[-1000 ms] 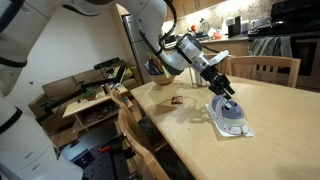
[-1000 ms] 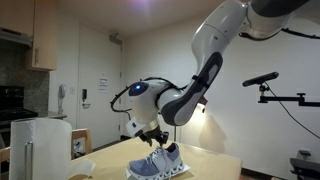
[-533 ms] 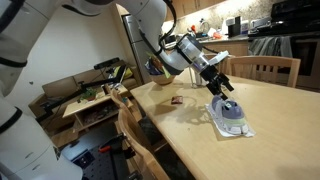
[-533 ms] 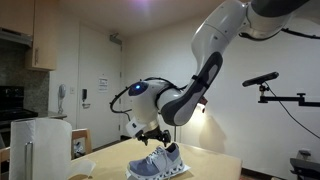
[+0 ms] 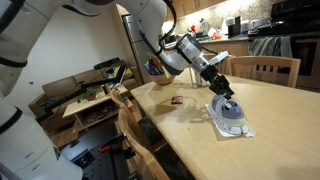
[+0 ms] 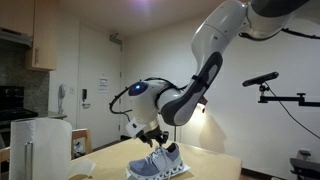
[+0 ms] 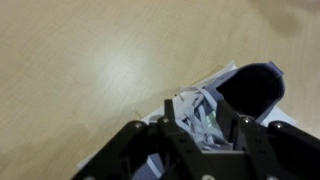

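Observation:
A grey-blue sneaker (image 5: 232, 117) lies on the wooden table (image 5: 285, 125); it also shows in the other exterior view as the sneaker (image 6: 160, 163). My gripper (image 5: 224, 94) comes down onto its front from above, the gripper (image 6: 156, 141) sitting right over the tongue. In the wrist view the gripper (image 7: 202, 130) has its two black fingers on either side of a bunch of pale laces (image 7: 198, 112). The shoe's dark opening (image 7: 248, 90) lies just beyond the laces.
A small brown object (image 5: 176, 100) lies on the table beside the shoe. A bowl (image 5: 156, 68) stands at the far table end. Wooden chairs stand behind (image 5: 262, 67) and at the near side (image 5: 135, 130). A white appliance (image 6: 40, 145) stands nearby.

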Robot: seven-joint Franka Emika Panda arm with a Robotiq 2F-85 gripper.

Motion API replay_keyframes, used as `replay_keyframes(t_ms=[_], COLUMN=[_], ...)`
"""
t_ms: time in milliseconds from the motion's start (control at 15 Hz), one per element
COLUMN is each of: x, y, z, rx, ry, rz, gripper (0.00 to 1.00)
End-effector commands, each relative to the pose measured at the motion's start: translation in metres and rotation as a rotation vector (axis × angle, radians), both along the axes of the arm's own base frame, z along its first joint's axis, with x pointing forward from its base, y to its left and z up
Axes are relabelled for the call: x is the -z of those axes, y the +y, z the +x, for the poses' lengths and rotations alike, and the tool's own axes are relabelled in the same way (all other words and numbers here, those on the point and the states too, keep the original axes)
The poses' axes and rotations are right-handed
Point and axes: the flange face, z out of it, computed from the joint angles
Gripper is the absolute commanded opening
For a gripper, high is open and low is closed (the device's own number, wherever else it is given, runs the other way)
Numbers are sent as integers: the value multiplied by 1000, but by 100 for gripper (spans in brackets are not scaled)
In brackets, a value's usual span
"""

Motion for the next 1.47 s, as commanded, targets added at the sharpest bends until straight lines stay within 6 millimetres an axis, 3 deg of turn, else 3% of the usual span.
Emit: replay_keyframes(t_ms=[0,133,200,1400], x=[-6,-7,-7,-26], y=[-1,-1,-1,-11], z=[4,4,4,14], rx=[0,0,-1,65], ry=[19,18,19,-85], rz=[2,2,3,16], gripper=[18,2,0,0])
